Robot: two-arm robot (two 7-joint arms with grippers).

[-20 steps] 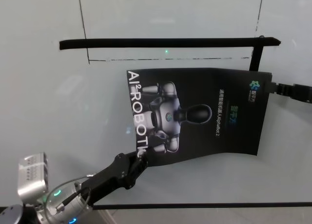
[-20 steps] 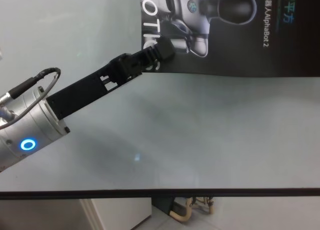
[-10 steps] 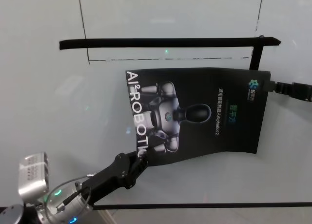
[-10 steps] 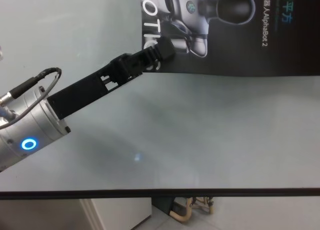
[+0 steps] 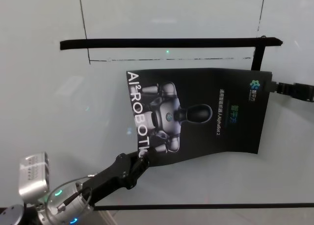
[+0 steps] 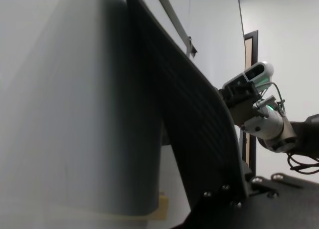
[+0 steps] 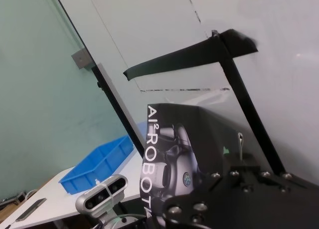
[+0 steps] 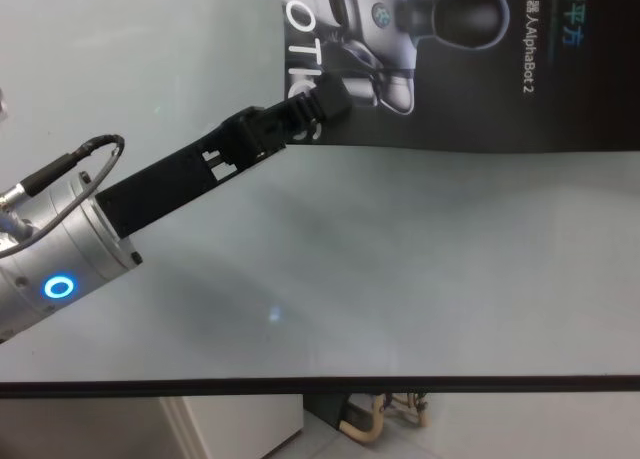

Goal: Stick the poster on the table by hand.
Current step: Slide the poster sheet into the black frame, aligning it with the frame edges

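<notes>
Head view: the poster (image 5: 196,114) is pinched at its near-left corner by the left gripper (image 5: 145,158) and at its far-right edge by the right gripper (image 5: 273,87), over the table (image 5: 49,112).

poster (image 8: 470,69) top beyond chest view's edge

- We see a blue bin (image 7: 99,164) on a white side surface (image 7: 50,199).
- Pale green wall (image 7: 45,79) behind it.
- Dark-framed doorway (image 6: 250,89) in a white wall (image 6: 289,49).
</notes>
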